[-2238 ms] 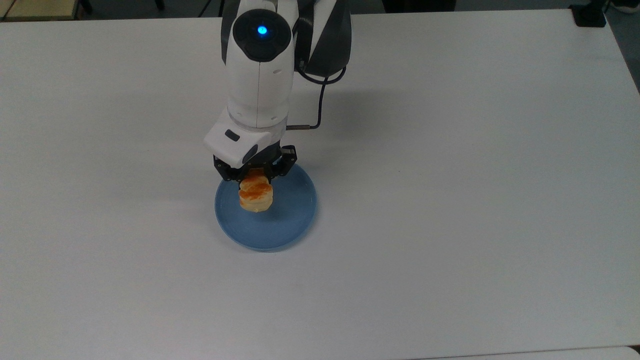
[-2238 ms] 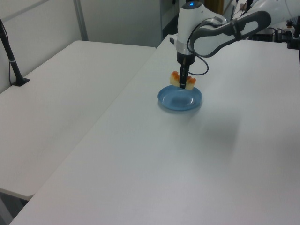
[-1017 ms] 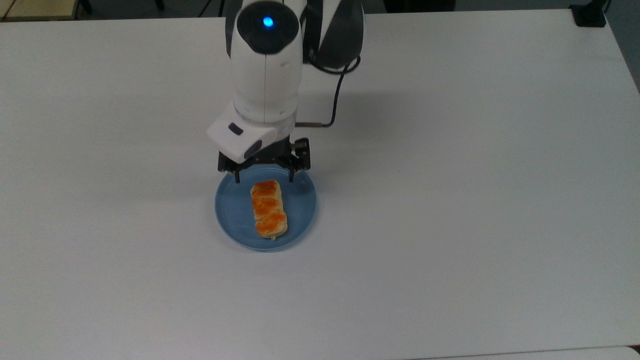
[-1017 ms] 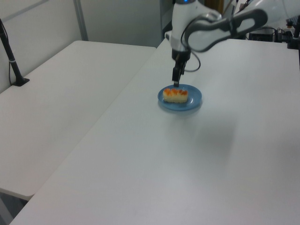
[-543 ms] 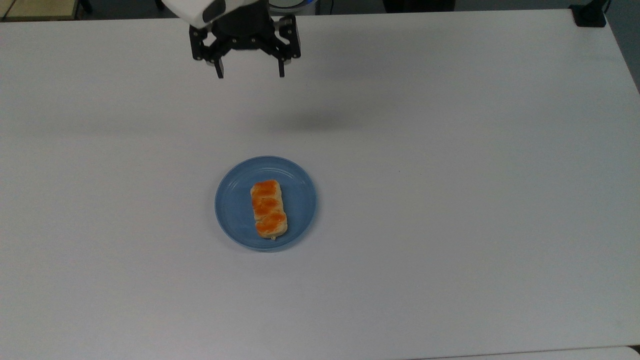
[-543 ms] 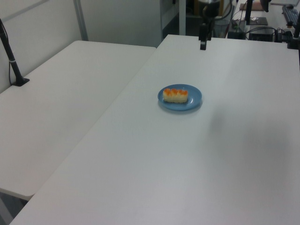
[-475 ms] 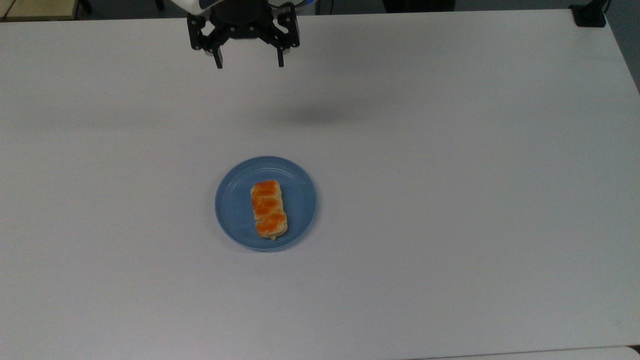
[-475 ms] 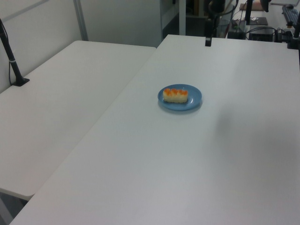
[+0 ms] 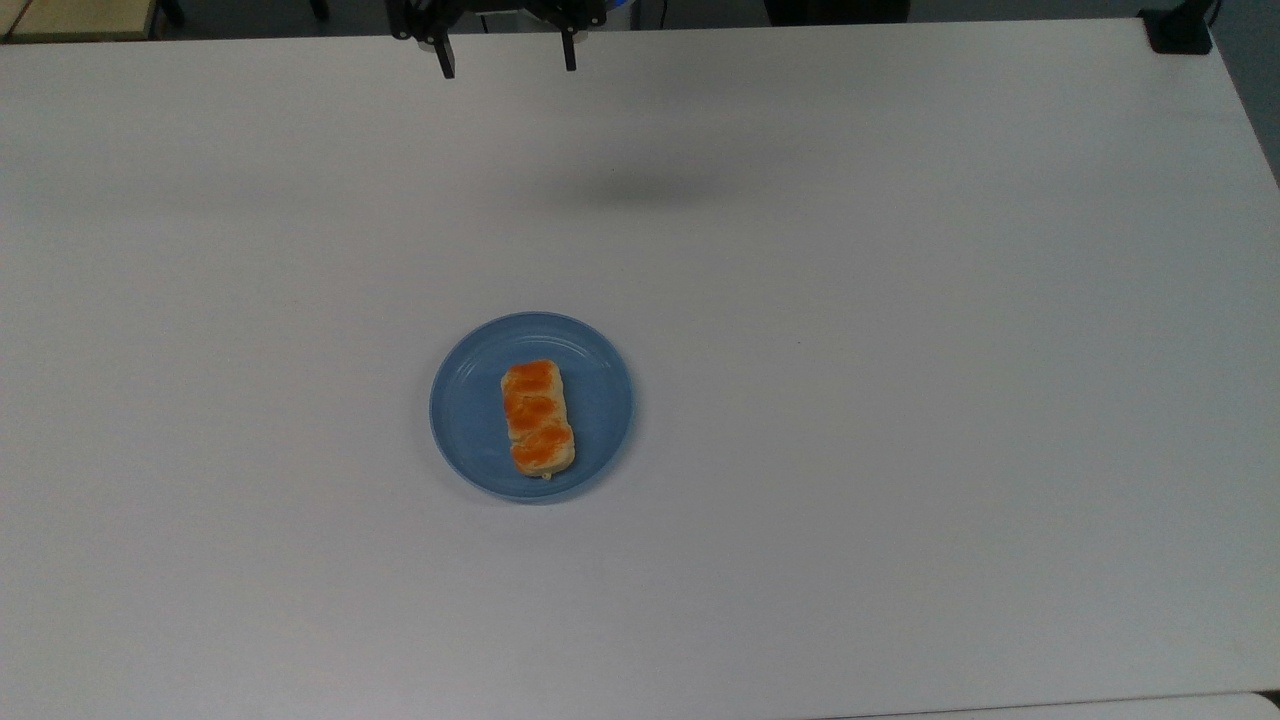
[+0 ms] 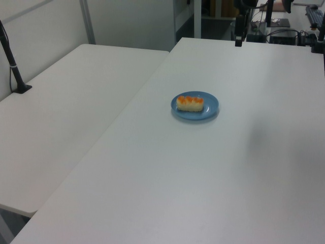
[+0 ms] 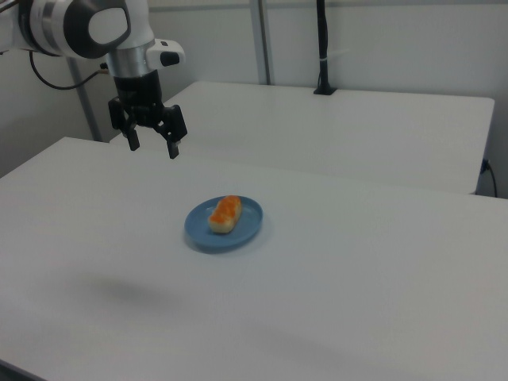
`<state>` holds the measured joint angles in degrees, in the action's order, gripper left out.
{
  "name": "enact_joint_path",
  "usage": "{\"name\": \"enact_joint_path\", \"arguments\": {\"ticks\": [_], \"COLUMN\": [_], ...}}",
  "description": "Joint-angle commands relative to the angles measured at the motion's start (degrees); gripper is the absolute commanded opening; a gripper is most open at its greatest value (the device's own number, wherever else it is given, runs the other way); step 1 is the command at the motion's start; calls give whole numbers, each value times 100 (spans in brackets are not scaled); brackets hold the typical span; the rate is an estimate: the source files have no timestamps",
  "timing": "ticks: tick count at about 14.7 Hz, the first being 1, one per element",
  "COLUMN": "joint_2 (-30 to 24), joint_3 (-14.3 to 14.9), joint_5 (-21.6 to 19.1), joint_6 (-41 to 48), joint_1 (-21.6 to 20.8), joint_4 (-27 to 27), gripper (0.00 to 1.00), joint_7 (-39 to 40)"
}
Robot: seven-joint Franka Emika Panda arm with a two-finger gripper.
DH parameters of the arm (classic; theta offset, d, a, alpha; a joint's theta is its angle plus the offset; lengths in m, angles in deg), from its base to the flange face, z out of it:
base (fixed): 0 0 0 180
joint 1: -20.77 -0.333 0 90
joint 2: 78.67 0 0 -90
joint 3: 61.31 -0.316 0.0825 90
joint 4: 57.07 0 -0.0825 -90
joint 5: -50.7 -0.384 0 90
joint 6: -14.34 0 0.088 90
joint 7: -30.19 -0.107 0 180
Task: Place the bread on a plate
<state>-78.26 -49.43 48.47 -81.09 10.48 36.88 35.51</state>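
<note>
A wide white table (image 9: pixel 900 400) took up most of the scene, and in the left view a second white table (image 10: pixel 66 101) stood alongside it on the left view's left, with a black post (image 10: pixel 12 61) rising from its far corner. The white-and-grey Franka arm (image 11: pixel 87 28) reached in from the right view's upper left, raised well above the tabletop. Its gripper (image 11: pixel 152 144) hung clear of everything, its two black fingers (image 11: pixel 172 148) spread wide apart with nothing between them; in the top view the gripper (image 9: pixel 505 62) sat at the upper edge, well apart from the plate. A soft shadow (image 9: pixel 640 185) lay on the table below it in the top view.

The light-blue plate (image 9: pixel 590 400) rested flat near the middle of the table, a little toward the top view's left. The bread (image 9: pixel 537 417) lay on the plate, roughly centred, its long axis running up and down in the top view and its three orange-brown bumps facing up. In the right view the bread (image 11: pixel 225 213) sat inside the plate (image 11: pixel 246 226) rim, touching only the plate.
</note>
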Motion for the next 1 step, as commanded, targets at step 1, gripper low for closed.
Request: {"name": "enact_joint_path", "arguments": {"ticks": [1], "joint_2": [-147], "joint_3": [-90], "joint_5": [3], "joint_6": [165], "joint_1": [27], "joint_4": [158], "gripper": [100], "joint_7": [-58]}}
